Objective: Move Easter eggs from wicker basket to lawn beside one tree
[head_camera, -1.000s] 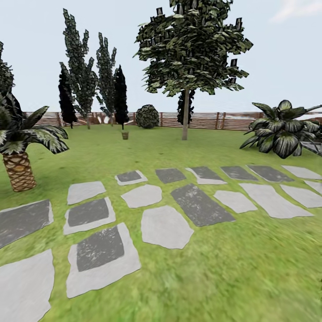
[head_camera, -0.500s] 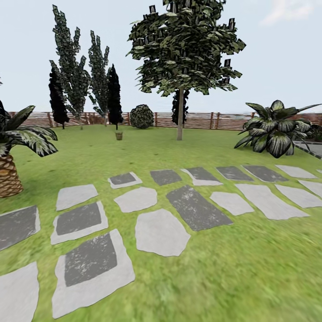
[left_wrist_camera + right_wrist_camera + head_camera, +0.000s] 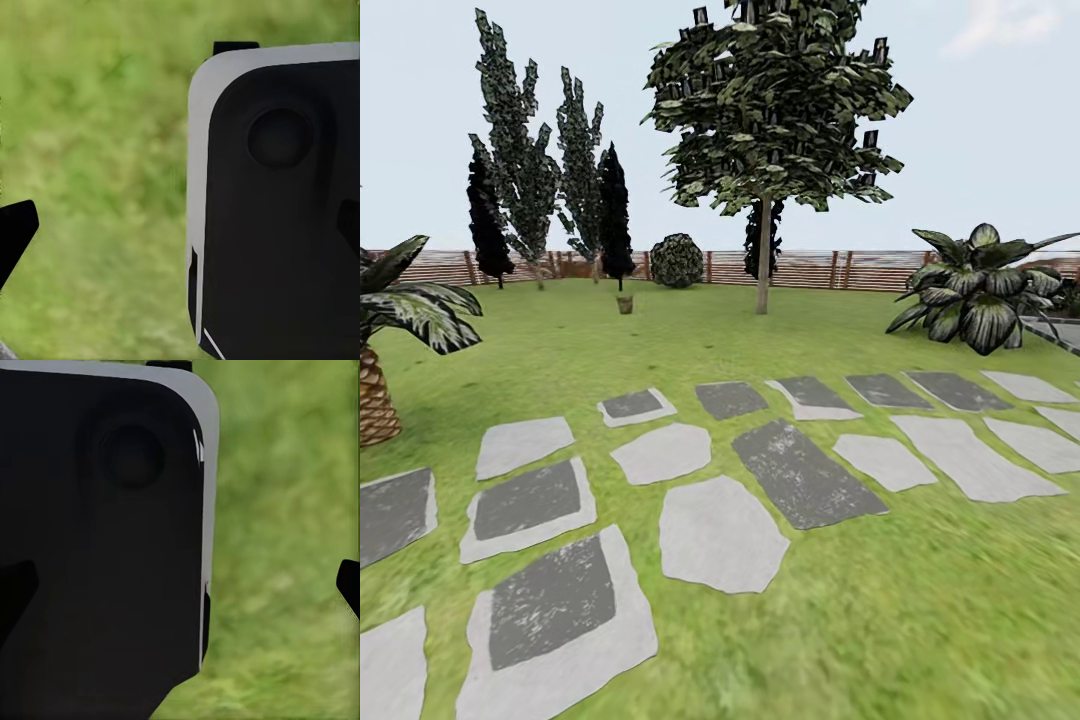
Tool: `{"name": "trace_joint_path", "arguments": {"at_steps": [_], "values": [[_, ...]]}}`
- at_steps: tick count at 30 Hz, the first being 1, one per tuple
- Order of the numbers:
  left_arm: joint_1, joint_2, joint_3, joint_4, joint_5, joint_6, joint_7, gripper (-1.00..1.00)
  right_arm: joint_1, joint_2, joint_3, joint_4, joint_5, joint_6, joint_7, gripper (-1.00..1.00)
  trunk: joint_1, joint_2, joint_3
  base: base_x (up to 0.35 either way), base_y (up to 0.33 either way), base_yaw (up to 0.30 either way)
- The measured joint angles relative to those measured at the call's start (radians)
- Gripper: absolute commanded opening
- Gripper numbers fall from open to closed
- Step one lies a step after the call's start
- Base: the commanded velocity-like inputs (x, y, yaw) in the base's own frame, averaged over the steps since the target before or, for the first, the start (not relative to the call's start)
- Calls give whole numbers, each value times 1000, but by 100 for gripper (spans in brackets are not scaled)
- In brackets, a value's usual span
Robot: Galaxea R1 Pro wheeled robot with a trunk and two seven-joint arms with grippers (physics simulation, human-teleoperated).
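Far off on the lawn stands the small brown wicker basket, in front of the dark narrow trees. The Easter eggs are too small to make out at this distance. The tree, with a straight grey-brown trunk and a wide leafy canopy, rises to the right of the basket near the slatted fence. In the wrist views my left gripper and right gripper hang over blurred grass. Each is open, its dark fingertips wide apart with nothing between them.
Grey stepping stones cross the grass just ahead. A palm stands at the left and a broad-leafed plant at the right. A round bush sits by the fence. A black and white robot panel lies close to both wrists.
The whole head view has shifted: the palm has slid toward the left edge and the stepping stones sit lower and nearer, so the camera has moved. Nothing in the garden itself has moved.
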Motion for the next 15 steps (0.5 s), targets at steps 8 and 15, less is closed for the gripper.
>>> {"name": "trace_joint_path", "arguments": {"at_steps": [8, 15], "values": [[0, 0, 0, 0, 1, 0, 0, 100, 0, 0, 0, 0, 0, 0, 0, 100, 0, 0, 0, 263, 17, 0], [0, 0, 0, 0, 3, 0, 0, 100, 0, 0, 0, 0, 0, 0, 0, 100, 0, 0, 0, 334, 34, 0]]}}
